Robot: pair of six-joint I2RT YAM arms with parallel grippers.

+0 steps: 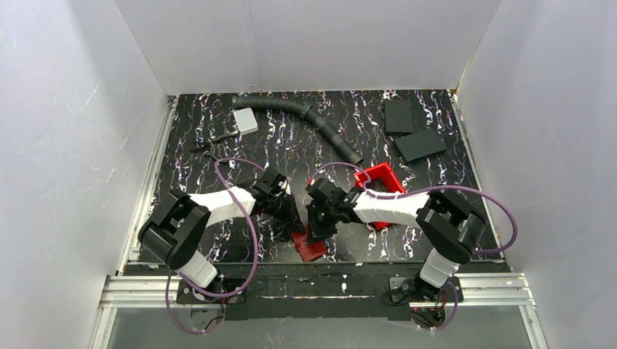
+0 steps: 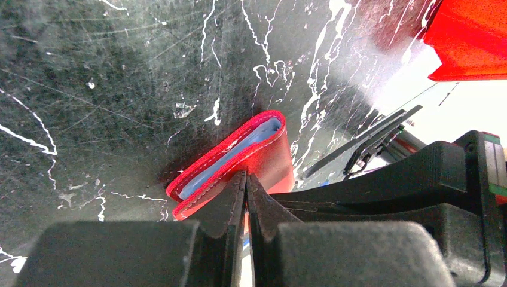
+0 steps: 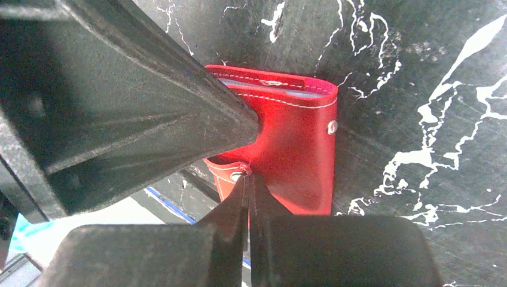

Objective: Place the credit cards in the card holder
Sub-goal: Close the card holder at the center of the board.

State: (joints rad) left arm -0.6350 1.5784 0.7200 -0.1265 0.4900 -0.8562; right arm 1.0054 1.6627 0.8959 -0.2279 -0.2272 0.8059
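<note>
The red card holder [image 1: 309, 247] lies folded near the table's front edge. A pale blue credit card [image 2: 239, 149] shows inside its fold, and as a thin strip in the right wrist view [image 3: 299, 94]. My left gripper [image 2: 246, 175] is shut, its tips resting on the holder's cover [image 2: 269, 155]. My right gripper [image 3: 247, 177] is shut at the holder's small clasp tab [image 3: 230, 170], apparently pinching it. The holder's flat face [image 3: 299, 149] shows a snap stud. No loose cards are in view.
A red open-top bin [image 1: 382, 182] stands to the right of the right gripper. Two black flat slabs [image 1: 399, 116] [image 1: 420, 144] lie at the back right. A black corrugated hose [image 1: 313, 120] and a small white box [image 1: 246, 120] lie at the back. The table's front edge is close.
</note>
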